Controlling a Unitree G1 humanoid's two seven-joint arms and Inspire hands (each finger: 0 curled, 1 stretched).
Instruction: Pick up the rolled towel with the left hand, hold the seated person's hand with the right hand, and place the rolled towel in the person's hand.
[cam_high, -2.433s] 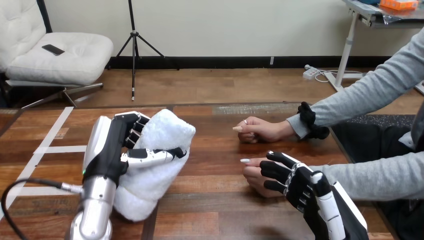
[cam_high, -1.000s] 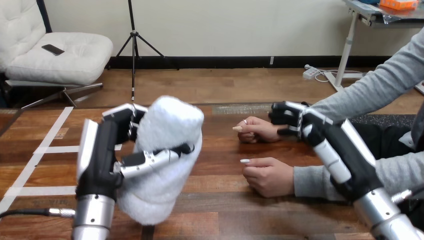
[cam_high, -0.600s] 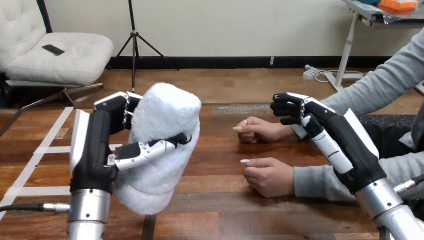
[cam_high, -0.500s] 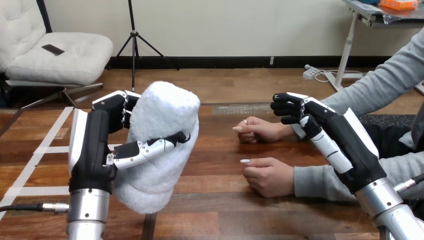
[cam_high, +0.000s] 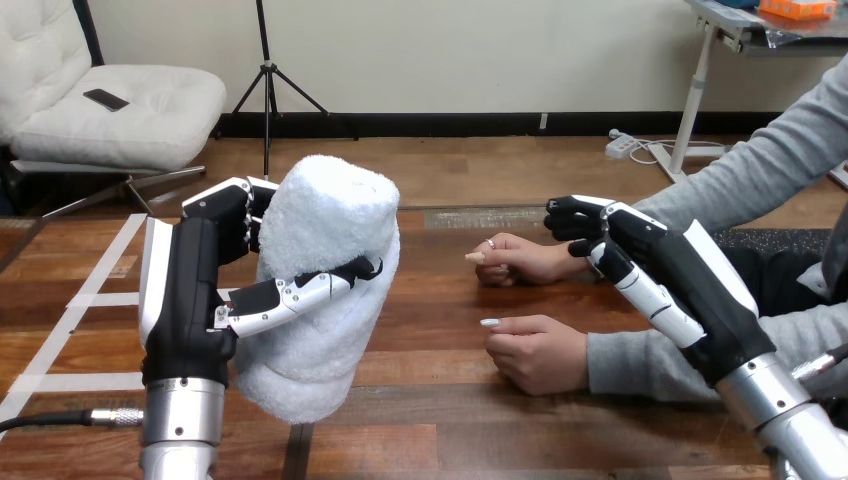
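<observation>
Left hand (cam_high: 190, 295) clasps the white towel (cam_high: 325, 225) upright, thumb and fingers wrapped round it, ready to hand across. Right hand (cam_high: 660, 262), fingers loosely bent, hovers at the wrist of the person's farther hand (cam_high: 525, 260), likely to steady it; no grip shows

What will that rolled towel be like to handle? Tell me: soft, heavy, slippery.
Probably soft and squashy: the rolled towel bulges below where the fingers of the left hand wrap it. Likely light for its bulk, since one hand alone holds it upright. Its fluffy surface should resist slipping.
</observation>
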